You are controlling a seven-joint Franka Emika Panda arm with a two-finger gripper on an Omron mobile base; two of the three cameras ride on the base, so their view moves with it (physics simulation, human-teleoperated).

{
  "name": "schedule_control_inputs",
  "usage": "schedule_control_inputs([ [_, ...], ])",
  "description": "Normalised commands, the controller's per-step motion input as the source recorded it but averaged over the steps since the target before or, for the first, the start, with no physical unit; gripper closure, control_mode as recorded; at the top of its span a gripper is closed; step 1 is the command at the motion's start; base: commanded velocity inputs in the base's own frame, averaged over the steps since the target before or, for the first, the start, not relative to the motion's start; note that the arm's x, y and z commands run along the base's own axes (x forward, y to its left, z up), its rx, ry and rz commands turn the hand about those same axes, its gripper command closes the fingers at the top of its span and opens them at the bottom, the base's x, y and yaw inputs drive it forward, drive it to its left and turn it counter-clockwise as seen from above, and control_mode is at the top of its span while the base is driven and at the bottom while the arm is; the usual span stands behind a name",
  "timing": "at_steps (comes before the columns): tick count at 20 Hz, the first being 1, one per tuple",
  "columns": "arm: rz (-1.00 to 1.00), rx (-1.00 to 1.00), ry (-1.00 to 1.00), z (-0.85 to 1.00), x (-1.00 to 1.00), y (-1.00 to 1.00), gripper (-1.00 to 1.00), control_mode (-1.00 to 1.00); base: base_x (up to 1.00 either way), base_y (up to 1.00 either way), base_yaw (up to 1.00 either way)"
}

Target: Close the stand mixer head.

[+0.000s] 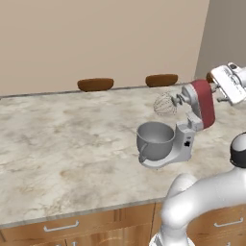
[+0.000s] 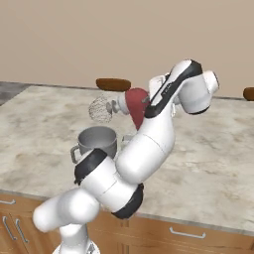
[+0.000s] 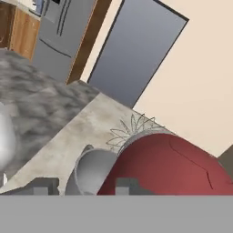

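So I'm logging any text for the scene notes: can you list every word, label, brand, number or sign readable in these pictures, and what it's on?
None can be read.
The stand mixer head carries no lettering.
The mixer's grey base has a small dark mark on its side, too small to read as text.
The grey metal bowl and the counter are plain.
The fridge in the hand view bears no legible label.

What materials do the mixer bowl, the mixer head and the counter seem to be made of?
Bowl: probably brushed metal, grey with a soft sheen. Mixer head: smooth dark red shell, painted metal or plastic, unclear which. Counter: looks like polished stone, beige with grey veins.
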Motion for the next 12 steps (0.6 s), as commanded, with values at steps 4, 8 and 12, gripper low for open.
schedule_control_inputs([
  [4, 0.50, 0.00, 0.00, -0.59, 0.55, 1.00, -1.00, -1.00, 0.00, 0.00, 0.00],
  [8, 0.45, -0.07, 0.00, -0.51, 0.28, 1.00, -1.00, -1.00, 0.00, 0.00, 0.00],
  [12, 0.36, -0.19, 0.00, -0.17, 0.06, 1.00, -1.00, -1.00, 0.00, 0.00, 0.00],
])
